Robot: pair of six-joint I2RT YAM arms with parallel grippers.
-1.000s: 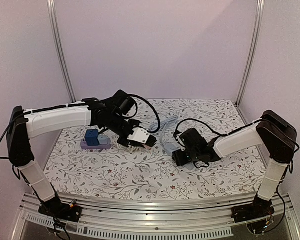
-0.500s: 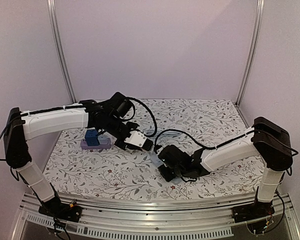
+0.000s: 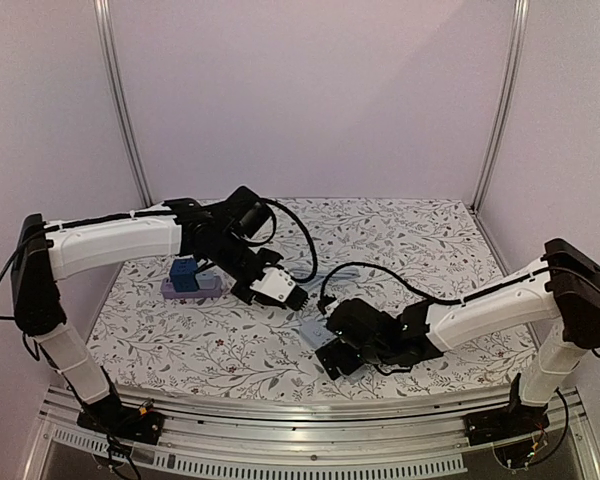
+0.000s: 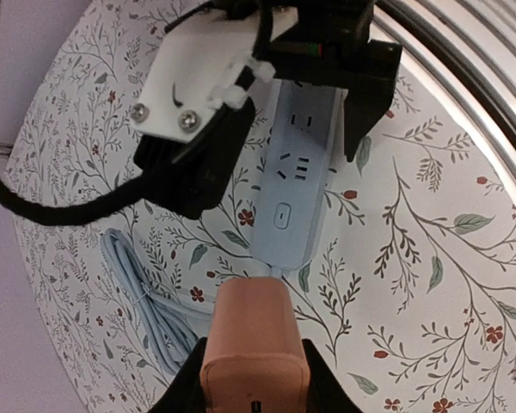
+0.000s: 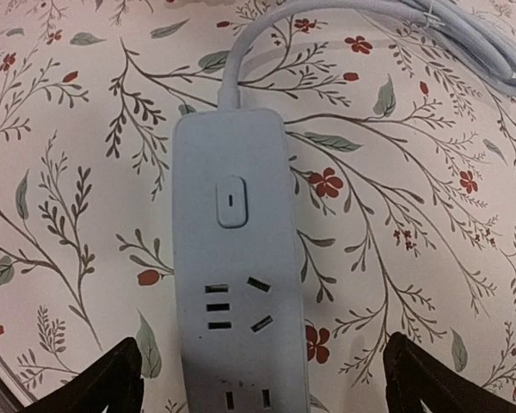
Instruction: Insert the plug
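Power strip (image 5: 236, 284): flat on the table (image 3: 450, 240), front and centre, sitting right between the right gripper (image 5: 262, 383)'s spread fingers and touching neither.
Cord (image 5: 241, 52): comes out of the strip's far end and bends off sideways across the table.
Plug (image 4: 252, 327): clamped in the left gripper (image 4: 254, 383), up over the strip's cord end.
Block (image 3: 184, 274): on its base (image 3: 170, 290), at the table's left side, well apart from the strip.

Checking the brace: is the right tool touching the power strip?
Apart. Right wrist view shows tablecloth between the power strip and both fingers of the right tool.
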